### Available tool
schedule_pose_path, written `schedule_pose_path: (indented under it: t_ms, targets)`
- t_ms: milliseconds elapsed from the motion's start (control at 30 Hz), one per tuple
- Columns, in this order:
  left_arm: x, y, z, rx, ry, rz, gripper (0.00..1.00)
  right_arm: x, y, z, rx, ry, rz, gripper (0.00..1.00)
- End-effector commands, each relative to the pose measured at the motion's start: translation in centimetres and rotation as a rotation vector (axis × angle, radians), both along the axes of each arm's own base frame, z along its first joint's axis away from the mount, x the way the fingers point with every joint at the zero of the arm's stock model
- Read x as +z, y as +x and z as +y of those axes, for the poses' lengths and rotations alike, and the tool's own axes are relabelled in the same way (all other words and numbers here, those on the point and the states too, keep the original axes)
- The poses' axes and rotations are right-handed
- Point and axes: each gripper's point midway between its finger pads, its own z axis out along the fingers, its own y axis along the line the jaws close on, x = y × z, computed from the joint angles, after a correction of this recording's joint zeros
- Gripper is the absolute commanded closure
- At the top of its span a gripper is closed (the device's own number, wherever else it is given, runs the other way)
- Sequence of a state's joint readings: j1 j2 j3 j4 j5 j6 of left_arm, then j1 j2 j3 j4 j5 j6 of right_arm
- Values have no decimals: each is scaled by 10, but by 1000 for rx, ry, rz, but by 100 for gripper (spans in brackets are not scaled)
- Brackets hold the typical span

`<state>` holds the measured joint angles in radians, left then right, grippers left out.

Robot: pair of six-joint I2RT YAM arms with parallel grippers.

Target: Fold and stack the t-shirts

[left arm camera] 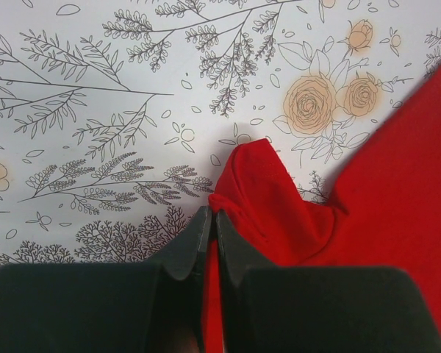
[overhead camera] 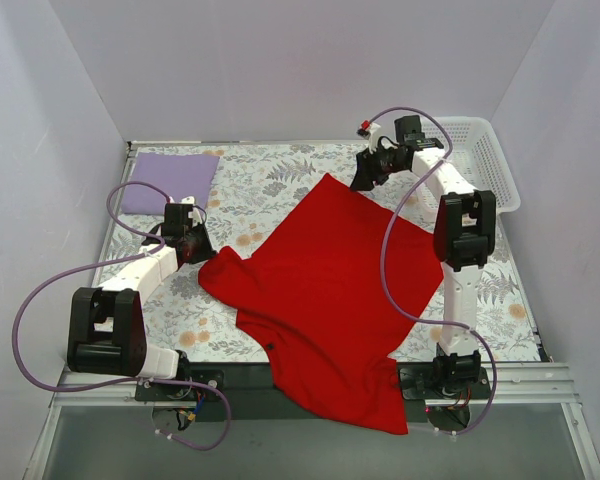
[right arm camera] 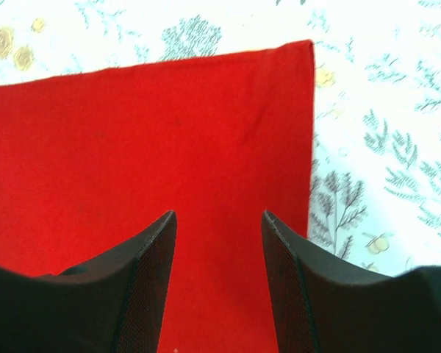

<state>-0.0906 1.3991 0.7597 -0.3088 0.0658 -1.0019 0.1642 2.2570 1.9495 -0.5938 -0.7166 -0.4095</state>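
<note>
The red t-shirt (overhead camera: 325, 290) lies spread diagonally across the floral table, its lower end hanging over the near edge. My left gripper (overhead camera: 202, 251) is shut on the shirt's left sleeve edge; in the left wrist view the gripper (left arm camera: 212, 213) pinches a fold of the red t-shirt (left arm camera: 279, 213) between its jaws. My right gripper (overhead camera: 361, 183) is open just above the shirt's far corner; in the right wrist view the gripper (right arm camera: 219, 215) hovers over flat red t-shirt cloth (right arm camera: 154, 140). The lavender t-shirt (overhead camera: 168, 181) lies folded flat at the back left.
A white mesh basket (overhead camera: 485, 160) stands at the back right, beside the right arm. The floral tablecloth (overhead camera: 270, 185) covers the table. White walls close in the left, back and right sides.
</note>
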Motion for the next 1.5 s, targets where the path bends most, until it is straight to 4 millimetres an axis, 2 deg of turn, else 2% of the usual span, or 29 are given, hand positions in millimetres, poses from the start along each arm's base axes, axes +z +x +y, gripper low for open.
schedule_pose_path:
  t_ms: [0,267,367,433,467,500,533,567,733,1100,1200,1233,1400,1433,1467]
  targets:
    - [7,2,0,0,12,-35,100,13,20,8,-12,29,-58,44]
    - [5,2,1,0,17,-27,100,10,51,18,-63,45,-87,45]
    - [5,2,1,0,17,-28,100,-4,57,31,-71,47,-73,46]
    - [4,2,1,1,18,-25,100,-6,67,36,-112,37,-83,47]
    - [4,2,2,2,20,-22,100,-18,70,41,-125,29,-66,47]
    - [4,2,2,5,21,-22,100,-21,75,40,-163,22,-56,47]
    - [3,1,2,5,24,-20,100,-16,83,41,-182,26,-70,47]
    - [3,2,2,5,26,-21,100,-29,84,43,-194,16,-51,47]
    - [4,2,3,6,28,-23,100,-41,95,32,-266,-40,-58,48]
    - [7,3,1,0,19,-32,100,-71,73,28,-249,-75,26,51]
    - [7,2,0,-3,17,-30,100,-74,63,29,-223,-74,53,57]
    - [7,3,0,-3,16,-31,100,-81,57,28,-215,-79,74,58]
    - [8,2,-1,-3,17,-36,100,-76,37,27,-181,-77,97,78]
    - [10,3,-1,-3,17,-41,100,-82,30,25,-176,-92,110,80]
    - [10,2,-1,-3,17,-42,100,-73,29,22,-179,-98,95,85]
